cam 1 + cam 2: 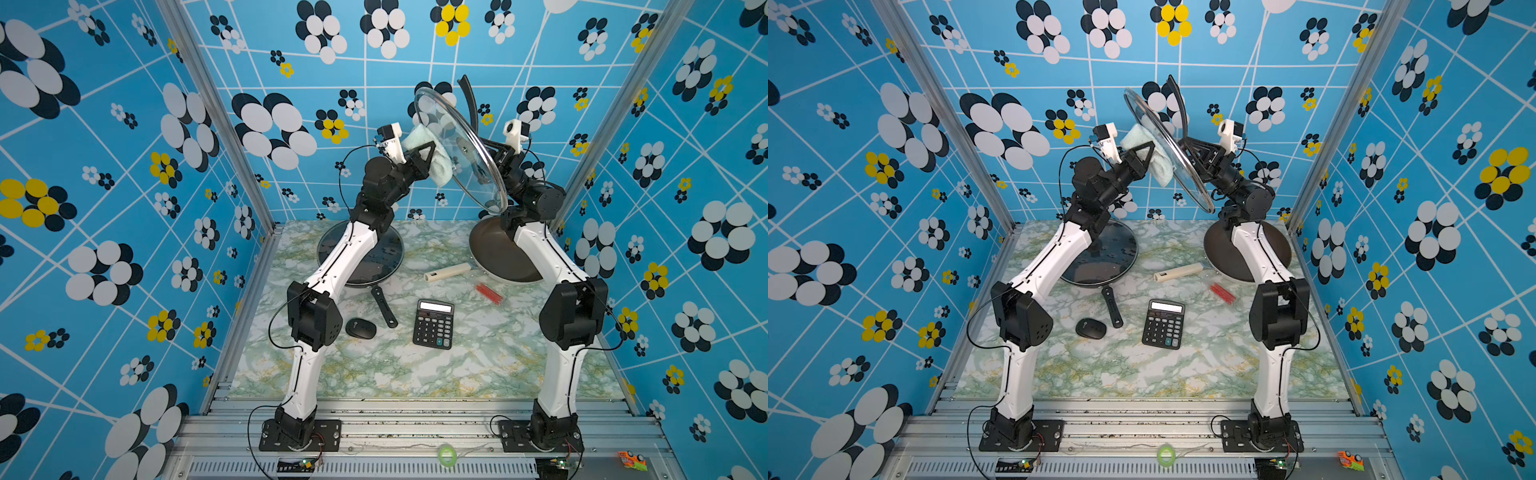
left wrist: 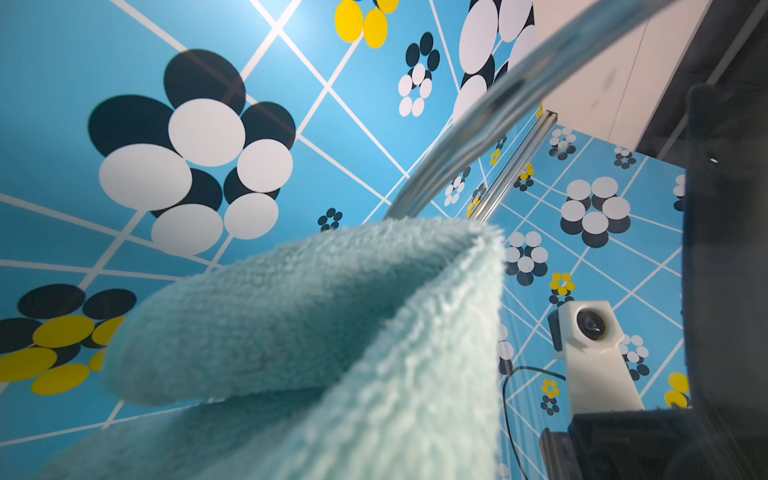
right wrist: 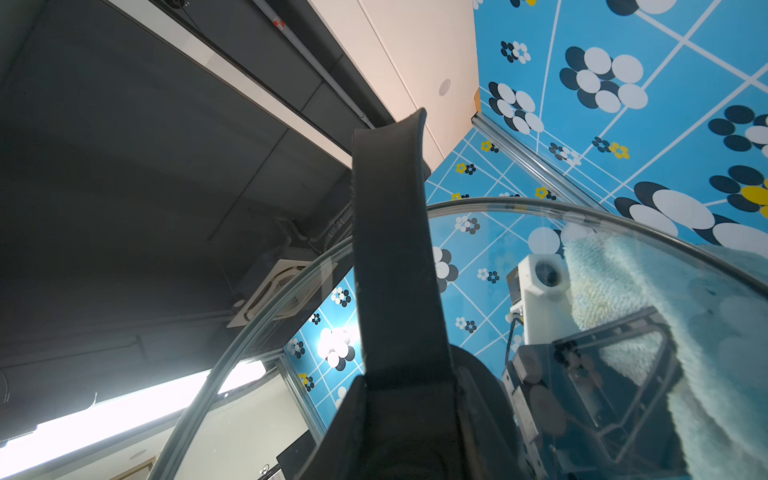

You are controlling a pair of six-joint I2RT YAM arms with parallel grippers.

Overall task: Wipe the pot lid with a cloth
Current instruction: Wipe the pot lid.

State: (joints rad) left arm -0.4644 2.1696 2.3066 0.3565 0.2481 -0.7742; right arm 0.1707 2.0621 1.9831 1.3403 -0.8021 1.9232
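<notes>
Well, the tabletop [image 1: 374, 370] is a green-veined marble-look sheet, boxed on 3 sides by blue walls [image 1: 104, 174] w/ flower print. 1 round clear-glass pot lid [image 1: 453, 124], metal-rimmed, is held up in the air, tilted on edge. The right gripper [image 1: 1185, 143] pinches its black strap handle [image 1: 469, 99]. The left gripper [image 1: 428, 151] is clamped on 1 fluffy mint cloth [image 1: 441, 168], which lies against the lid's face opp. the handle. On the table: 1 black pan [image 1: 390, 257], 1 brown pan [image 1: 494, 253], 1 calculator [image 1: 433, 324], 1 mouse [image 1: 360, 328].
</notes>
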